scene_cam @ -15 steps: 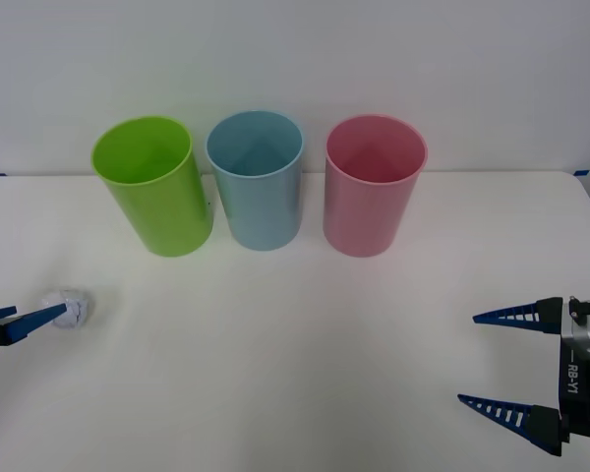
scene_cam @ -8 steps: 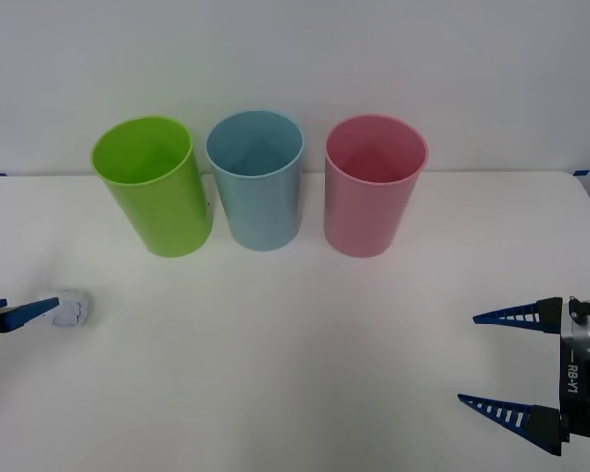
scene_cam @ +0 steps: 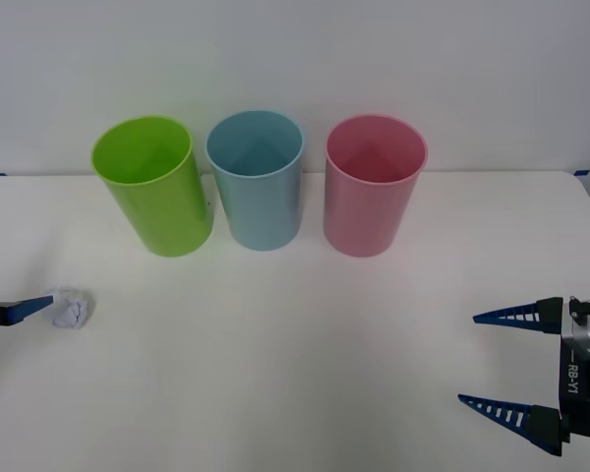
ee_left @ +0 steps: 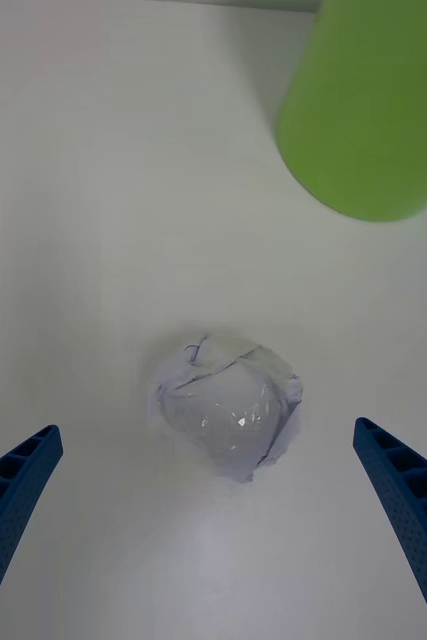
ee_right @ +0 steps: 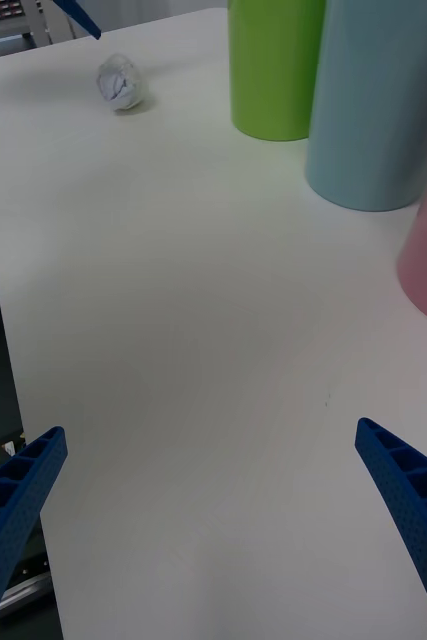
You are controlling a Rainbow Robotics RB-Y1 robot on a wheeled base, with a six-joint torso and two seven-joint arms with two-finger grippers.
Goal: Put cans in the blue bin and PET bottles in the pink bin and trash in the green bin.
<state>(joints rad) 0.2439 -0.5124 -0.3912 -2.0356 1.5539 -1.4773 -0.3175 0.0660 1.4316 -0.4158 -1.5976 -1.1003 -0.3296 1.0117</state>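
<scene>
Left gripper (ee_left: pixel 213 540) poised over the paper ball, right gripper (scene_cam: pixel 511 364) waiting at the near right.

Three bins stand in a row at the back of the white table (scene_cam: pixel 305 334): the green bin (scene_cam: pixel 157 192) on the left, the blue bin (scene_cam: pixel 258 182) in the middle, the pink bin (scene_cam: pixel 372 187) on the right. The trash (scene_cam: pixel 71 309), a small crumpled ball of white paper, lies on the table near the left edge, well in front of the green bin. The left gripper's blue fingers (ee_left: pixel 13 490) are spread wide on either side of the ball without touching it. The right gripper's fingers are spread too, holding nothing, well apart from the bins.
</scene>
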